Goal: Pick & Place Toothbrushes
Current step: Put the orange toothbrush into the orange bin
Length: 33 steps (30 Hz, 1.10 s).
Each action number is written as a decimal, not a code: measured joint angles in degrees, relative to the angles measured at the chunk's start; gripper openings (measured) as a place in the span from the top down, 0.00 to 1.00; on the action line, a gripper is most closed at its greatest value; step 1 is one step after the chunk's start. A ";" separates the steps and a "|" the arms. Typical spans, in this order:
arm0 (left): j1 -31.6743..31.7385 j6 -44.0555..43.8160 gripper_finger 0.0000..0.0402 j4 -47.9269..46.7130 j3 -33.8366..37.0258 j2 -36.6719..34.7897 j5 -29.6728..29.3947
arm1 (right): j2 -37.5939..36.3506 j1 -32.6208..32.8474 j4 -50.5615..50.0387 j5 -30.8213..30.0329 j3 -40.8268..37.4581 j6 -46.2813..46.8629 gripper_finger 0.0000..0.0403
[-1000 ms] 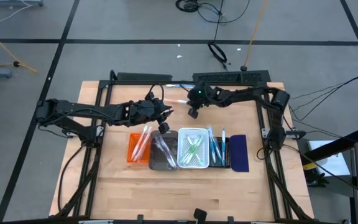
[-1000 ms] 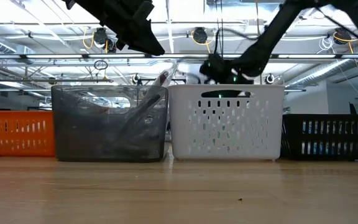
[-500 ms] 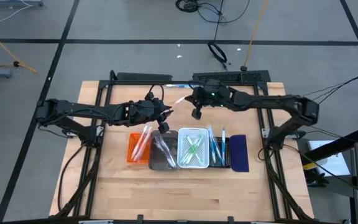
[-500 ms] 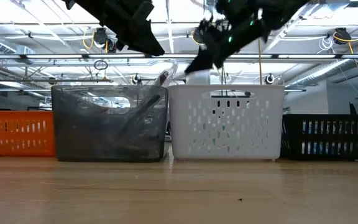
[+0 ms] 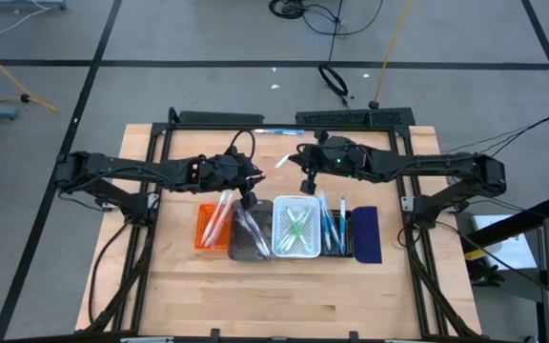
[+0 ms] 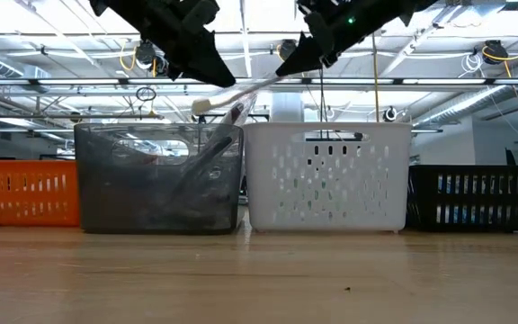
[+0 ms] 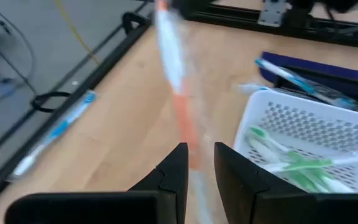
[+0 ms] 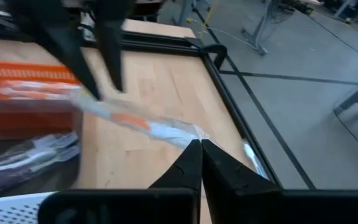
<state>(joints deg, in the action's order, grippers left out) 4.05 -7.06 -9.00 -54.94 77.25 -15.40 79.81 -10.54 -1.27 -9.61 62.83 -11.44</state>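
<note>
Here a wrapped toothbrush (image 8: 135, 122) with an orange handle spans between both grippers above the table: the right gripper (image 8: 196, 149) pinches one wrapper end, the left gripper (image 7: 199, 163) is part open near the other. No writing is legible.

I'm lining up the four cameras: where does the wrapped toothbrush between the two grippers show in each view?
High view: the wrapped toothbrush is a pale streak between the arms.
Low view: slanted, above the grey and white trays.
Left wrist view: blurred orange-and-white stick.
Right wrist view: slanting across the wood.
Shared landmark: white tray.
</note>
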 joint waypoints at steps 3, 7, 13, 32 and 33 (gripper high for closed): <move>-0.04 -0.62 0.79 -0.57 0.00 0.00 0.63 | 0.04 0.58 -0.02 -0.96 0.00 -0.01 1.00; 0.00 -1.63 0.72 -0.47 0.00 0.65 1.58 | 0.02 1.27 -0.02 -0.98 0.00 -0.20 1.00; 0.00 -2.34 0.59 -0.89 0.02 2.88 2.08 | 0.02 2.29 0.17 -0.96 0.00 -0.23 1.00; -0.06 -3.34 0.98 -0.84 0.02 6.30 1.90 | -0.04 3.17 -1.72 -0.81 0.00 0.03 1.00; -0.07 -4.17 0.98 -0.98 0.02 6.30 1.91 | -0.04 3.19 -2.12 -0.82 0.02 0.16 1.00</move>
<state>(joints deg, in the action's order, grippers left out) 3.99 -11.23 -9.98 -54.92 83.56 -13.49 79.77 -7.35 -3.39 -10.42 62.85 -11.27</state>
